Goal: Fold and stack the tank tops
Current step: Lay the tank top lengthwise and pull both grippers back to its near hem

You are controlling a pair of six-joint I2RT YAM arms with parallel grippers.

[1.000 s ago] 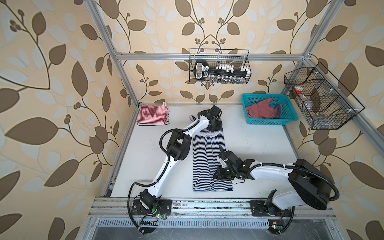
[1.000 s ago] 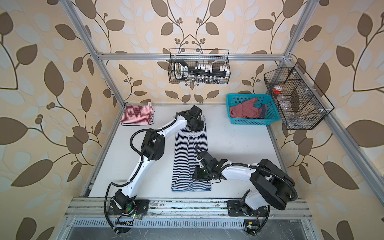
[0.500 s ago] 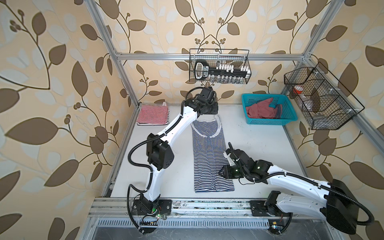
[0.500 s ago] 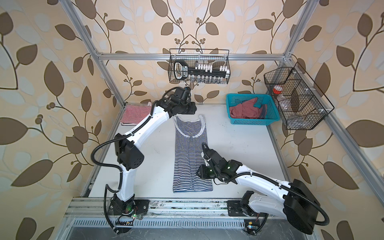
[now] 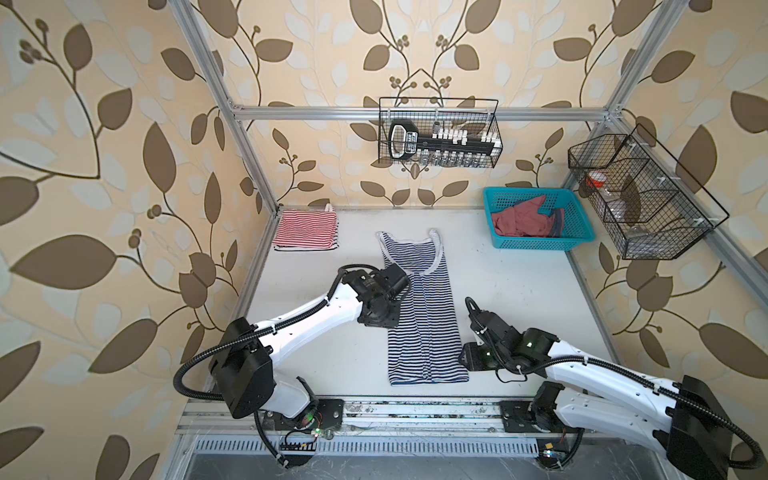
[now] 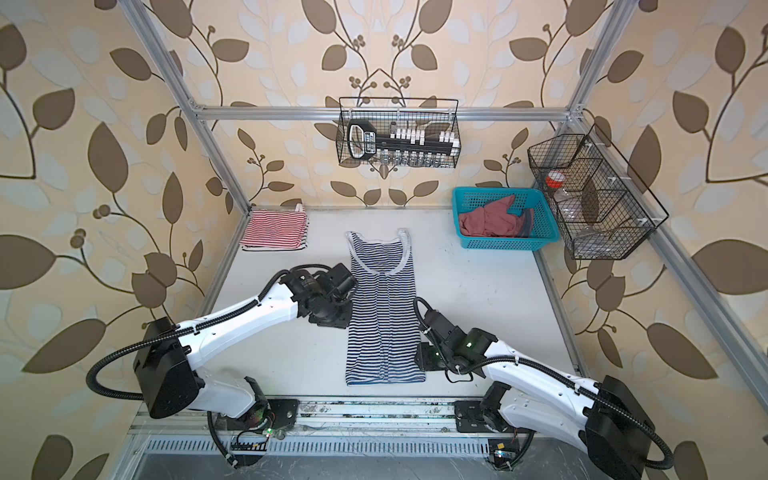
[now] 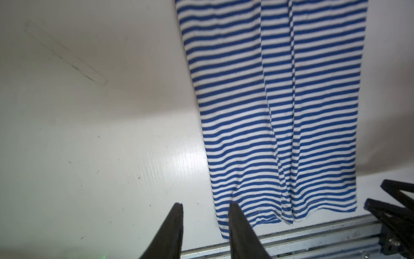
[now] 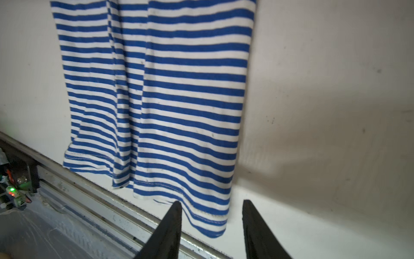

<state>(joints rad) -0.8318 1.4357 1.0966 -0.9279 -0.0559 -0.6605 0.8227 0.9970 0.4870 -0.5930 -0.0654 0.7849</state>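
Navy-striped tank top (image 5: 422,316) lies between parted, empty jaws: left gripper (image 7: 205,205) beside one long edge, right gripper (image 8: 211,201) near a hem corner, probably lining up a crosswise fold. It rests folded lengthwise on the table (image 5: 519,311), red-striped top (image 5: 305,230) folded in the far corner

top views: high, front, facing down, whole table (image 5: 340,365) | wrist views: close, sharing navy-striped tank top (image 7: 291,112)

Plenty of bare table (image 5: 519,286) lies open between the blue-striped top (image 5: 419,316) in the middle and the right edge. Both far corners are taken: a folded red-striped top (image 5: 305,230) on the left, a turquoise basket (image 5: 530,248) on the right. The left arm (image 5: 307,322) stretches over the left strip, and the right arm (image 5: 582,368) fills the near right corner.
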